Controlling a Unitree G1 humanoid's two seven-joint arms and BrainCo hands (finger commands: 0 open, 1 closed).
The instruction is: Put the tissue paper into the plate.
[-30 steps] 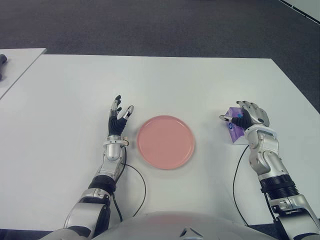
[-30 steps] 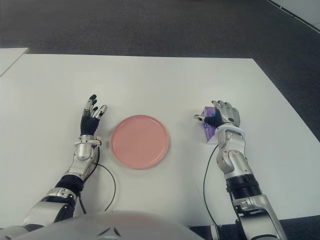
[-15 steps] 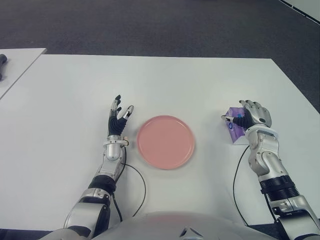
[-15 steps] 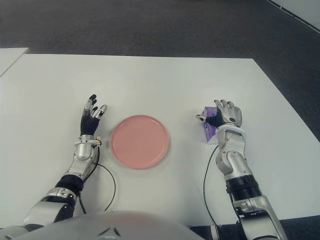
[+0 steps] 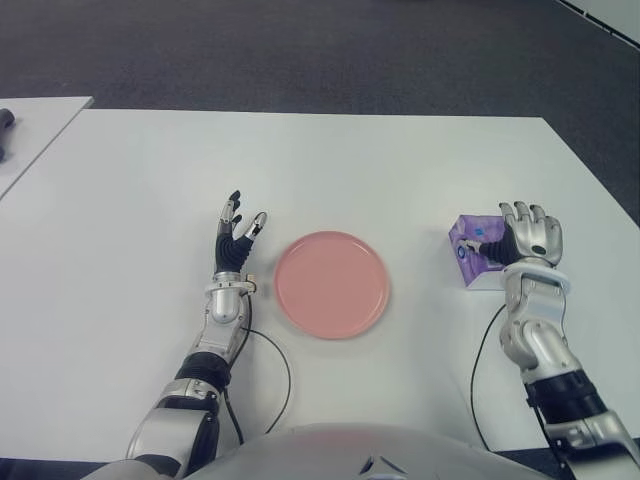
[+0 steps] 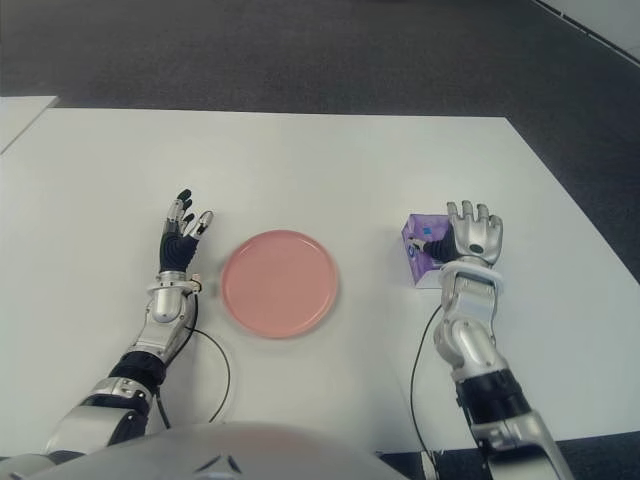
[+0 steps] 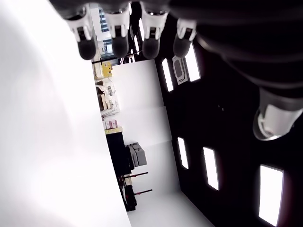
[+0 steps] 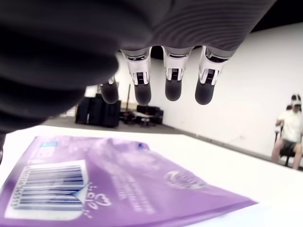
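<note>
On the smooth white table (image 5: pixel 400 160), the left hand (image 5: pixel 236 240) shows just left of the round, glossy pink plate (image 5: pixel 331 283), fingers spread and holding nothing. Well right of the plate lies the purple plastic-wrapped tissue paper pack (image 5: pixel 474 250), bearing a white barcode label (image 8: pixel 45 190) whose writing is unreadable. The right hand (image 5: pixel 529 236) is at the pack's right side, fingers (image 8: pixel 173 80) extended, gripping nothing.

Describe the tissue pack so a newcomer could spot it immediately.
On the white table, look right of the round pink plate. The tissue pack lies there beside the right hand, whose fingers are open. It is the only purple item, with a barcode label.
</note>
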